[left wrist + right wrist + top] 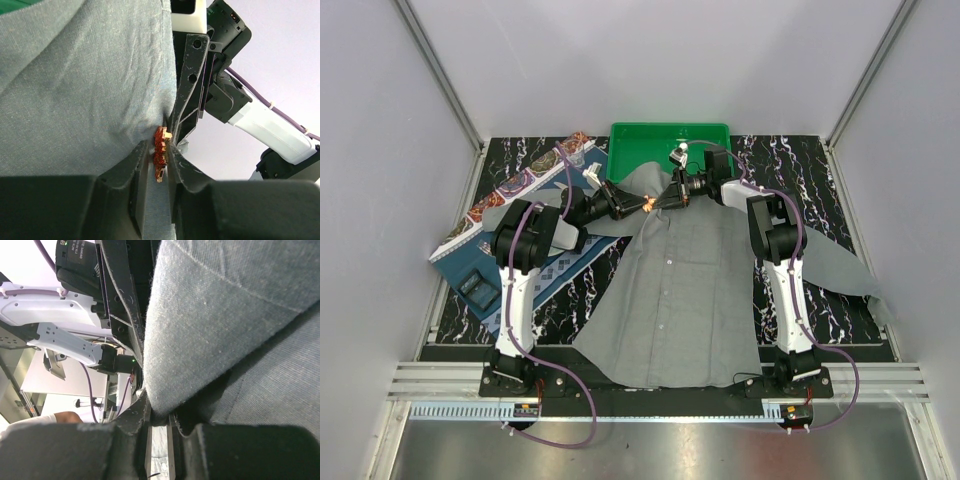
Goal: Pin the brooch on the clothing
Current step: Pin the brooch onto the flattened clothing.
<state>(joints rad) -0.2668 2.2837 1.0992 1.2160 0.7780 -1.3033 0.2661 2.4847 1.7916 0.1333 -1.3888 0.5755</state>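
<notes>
The left fingers (142,190) pinch the brooch (161,152) between their pads. The small orange ornament stands on edge, pressed against a raised fold of the grey shirt (85,90). The right fingers (132,425) are closed on that same fold from the other side and hold the cloth up off the table (820,180), near the collar and in front of the green bin (670,135). The two sets of fingers meet almost tip to tip, with only the cloth and the brooch between them.

It is not clear whether the pin is open, or whether it has already entered the cloth, because the ornament hides it.

Several things could go wrong from here:
- The brooch is tiny and held by its edges, so a push against taut cloth could twist it in the pinch or pop it out. It would then drop into the folds.
- The fold is thin and loosely gathered. If it slides out of the right fingers, the cloth goes slack and the pin only pushes it away.
- With the tips this close, a small sideways move could knock one set of fingers against the other.
- The pin might catch only a few threads, or go through both layers of the fold.
</notes>
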